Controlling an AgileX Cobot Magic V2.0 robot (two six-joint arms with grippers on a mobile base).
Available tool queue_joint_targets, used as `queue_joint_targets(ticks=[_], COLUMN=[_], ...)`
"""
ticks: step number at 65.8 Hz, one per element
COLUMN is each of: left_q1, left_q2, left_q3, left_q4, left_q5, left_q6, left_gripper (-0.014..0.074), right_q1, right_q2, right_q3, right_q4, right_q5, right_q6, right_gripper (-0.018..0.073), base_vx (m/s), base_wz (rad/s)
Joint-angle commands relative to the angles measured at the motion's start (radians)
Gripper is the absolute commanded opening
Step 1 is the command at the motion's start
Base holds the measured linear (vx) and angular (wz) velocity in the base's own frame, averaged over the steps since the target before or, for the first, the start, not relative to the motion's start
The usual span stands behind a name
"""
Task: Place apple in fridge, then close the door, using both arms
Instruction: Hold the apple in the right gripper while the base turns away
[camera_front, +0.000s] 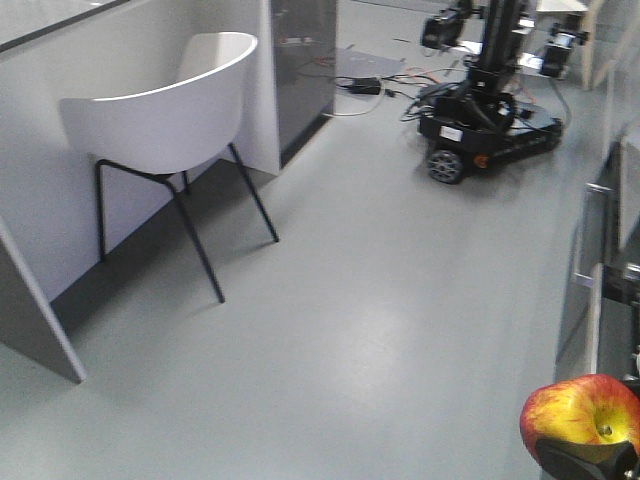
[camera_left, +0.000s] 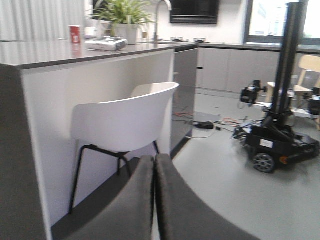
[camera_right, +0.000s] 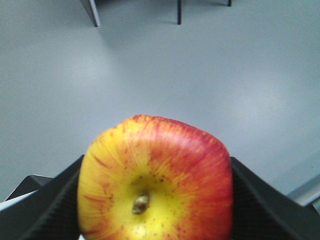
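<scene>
The apple (camera_right: 155, 182) is red with a yellow patch around its stem dimple, which faces the right wrist camera. My right gripper (camera_right: 156, 200) is shut on it, with a black finger (camera_right: 55, 205) pressed against each side. In the front view the apple (camera_front: 578, 412) hangs above the grey floor at the bottom right, with the gripper (camera_front: 588, 462) just under it. My left gripper (camera_left: 154, 160) is shut and holds nothing, its two dark fingers touching. It points toward a white chair. The fridge and its door are out of view.
A white chair (camera_front: 170, 115) on black legs stands against a grey-topped island counter (camera_left: 95, 52) on the left. Another wheeled black robot base (camera_front: 485, 130) sits ahead, with cables (camera_front: 365, 85) on the floor by it. Drawer fronts (camera_front: 600, 290) line the right edge.
</scene>
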Motion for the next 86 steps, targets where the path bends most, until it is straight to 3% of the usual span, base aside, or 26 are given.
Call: queue_joint_targets(ticks=[1,86], left_q1=[-0.001,-0.001], left_q2=[-0.015,-0.015], left_q3=[0.03,0.03], left_q4=[-0.004,-0.004], left_q5=[-0.074,-0.074], left_q6=[-0.008,-0.008], left_gripper=[-0.0006,-0.0006], right_q1=[-0.003,-0.003], right_q2=[-0.001,-0.001], right_q3=[-0.027,-0.027], right_q4=[0.004,0.003], right_q5=[-0.063,-0.056], right_q6=[-0.003,-0.003], right_gripper=[0.0357,0.0357], base_vx=[-0.01,0.01], base_wz=[0.44,0.46])
